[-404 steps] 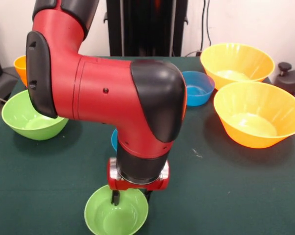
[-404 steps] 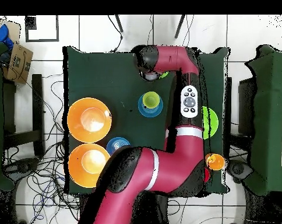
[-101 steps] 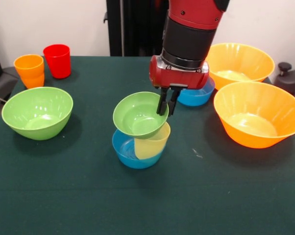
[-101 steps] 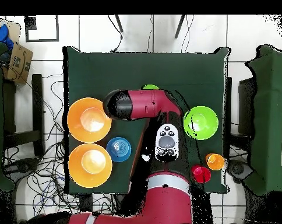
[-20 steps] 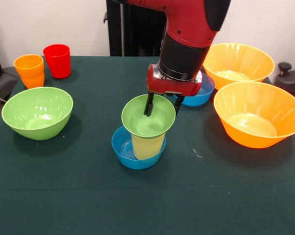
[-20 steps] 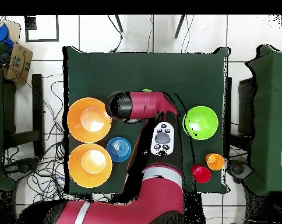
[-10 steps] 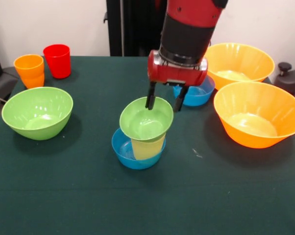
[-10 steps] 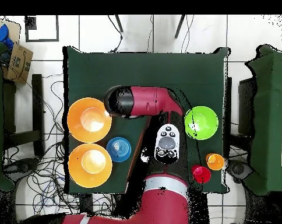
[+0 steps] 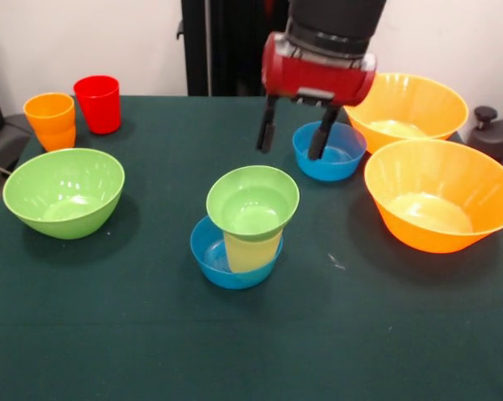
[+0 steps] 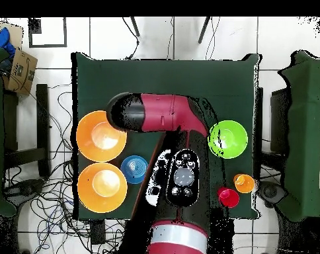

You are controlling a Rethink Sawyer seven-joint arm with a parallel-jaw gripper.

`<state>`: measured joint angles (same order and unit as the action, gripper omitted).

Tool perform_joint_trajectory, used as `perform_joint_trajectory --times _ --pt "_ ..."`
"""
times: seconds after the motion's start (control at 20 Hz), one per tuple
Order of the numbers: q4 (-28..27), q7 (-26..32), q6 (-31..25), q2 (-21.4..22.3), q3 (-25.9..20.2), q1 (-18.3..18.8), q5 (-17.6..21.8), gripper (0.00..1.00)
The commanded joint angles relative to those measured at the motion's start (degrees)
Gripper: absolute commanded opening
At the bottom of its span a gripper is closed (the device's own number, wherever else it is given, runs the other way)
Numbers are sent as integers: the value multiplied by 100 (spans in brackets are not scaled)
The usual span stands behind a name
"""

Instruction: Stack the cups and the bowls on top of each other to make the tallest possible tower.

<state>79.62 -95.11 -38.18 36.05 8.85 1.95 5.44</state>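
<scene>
The gripper (image 9: pixel 292 137) hangs near the top middle of the frame, jaws wide apart and holding nothing. Below it, the small green bowl (image 9: pixel 252 203) sits on the yellow cup (image 9: pixel 251 250), inside a small blue bowl (image 9: pixel 214 255) on the tabletop (image 9: pixel 109 334).

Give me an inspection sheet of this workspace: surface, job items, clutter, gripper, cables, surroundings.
Surface: dark green cloth table.
Tower: small green plastic bowl on the pale yellow translucent cup, which stands in a small blue bowl.
Loose bowls: large green bowl, second small blue bowl, two very large orange bowls.
Loose cups: orange tumbler beside the red tumbler.
Clutter: nothing seen.
Gripper: open, empty, above and to the right of the tower.
Cables: tangled on the floor beside the table.
Surroundings: cardboard box, tiled floor.
</scene>
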Motion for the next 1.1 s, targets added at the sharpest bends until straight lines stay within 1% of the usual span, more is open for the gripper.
perform_joint_trajectory --times 0.05,0.1,0.25,0.4,0.45,0.55,0.65,0.8,0.9,0.95,1.1 --pt "48 -1848 -772 -82 259 -630 -252 100" --pt "13 -1841 -783 -120 270 -657 -280 100" --pt "-37 -2391 -696 -342 485 -898 -467 100" --pt "62 -3022 -405 -532 601 -1076 -731 100" --pt "214 -3364 -238 -578 548 -1111 -980 100" --pt "304 -3625 133 -675 541 -1206 -1101 100" --pt "280 -3788 237 -773 523 -1263 -1200 100" --pt "142 -4018 224 -921 553 -1365 -1245 100" --pt "30 -4134 269 -1003 507 -1367 -1287 100" --pt "-75 -4226 238 -1048 496 -1348 -1354 100" --pt "-286 -4463 34 -1129 633 -1436 -1340 100"
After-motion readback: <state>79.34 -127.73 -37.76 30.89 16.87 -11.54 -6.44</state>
